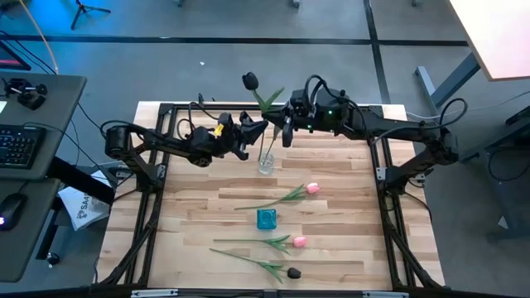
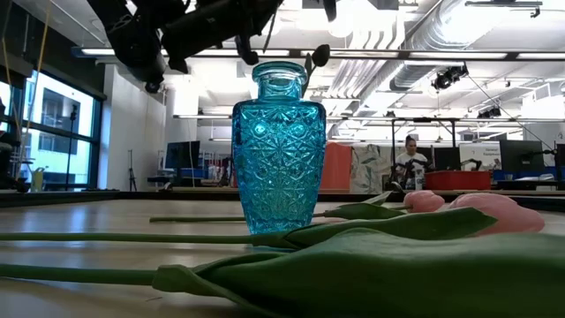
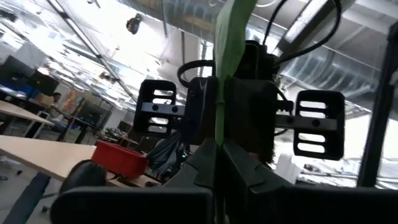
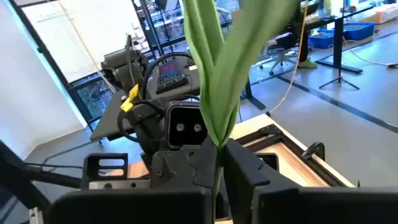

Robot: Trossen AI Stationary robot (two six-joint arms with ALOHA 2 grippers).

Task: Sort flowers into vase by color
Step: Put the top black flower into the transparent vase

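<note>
A dark-headed tulip (image 1: 250,80) stands nearly upright over a clear glass vase (image 1: 266,164) at the far middle of the table, and its stem runs down into the vase. My left gripper (image 1: 252,131) and my right gripper (image 1: 284,128) meet at this stem from opposite sides, both shut on it. Two pink tulips (image 1: 312,189) (image 1: 299,241) and another dark tulip (image 1: 294,272) lie flat on the table. A blue cut-glass vase (image 1: 266,218) stands between the pink ones and fills the low view (image 2: 278,150). My left gripper (image 3: 219,180) pinches the green stem (image 3: 217,146) between its two fingers. It comes tilted upward from the table's left and lies across the stem, below the leaves. My right gripper (image 4: 217,174) pinches the same stem (image 4: 216,152) just under the fork of the two leaves (image 4: 214,74), level from the right. The tulip stands upright, head above both grippers.
The three loose tulips lie in the near half of the wooden table (image 1: 207,199), around the blue vase. Pink heads (image 2: 481,212) and green leaves (image 2: 371,265) crowd the low view. A desk with keyboard (image 1: 16,145) stands left of the table. A person (image 2: 410,159) sits far behind.
</note>
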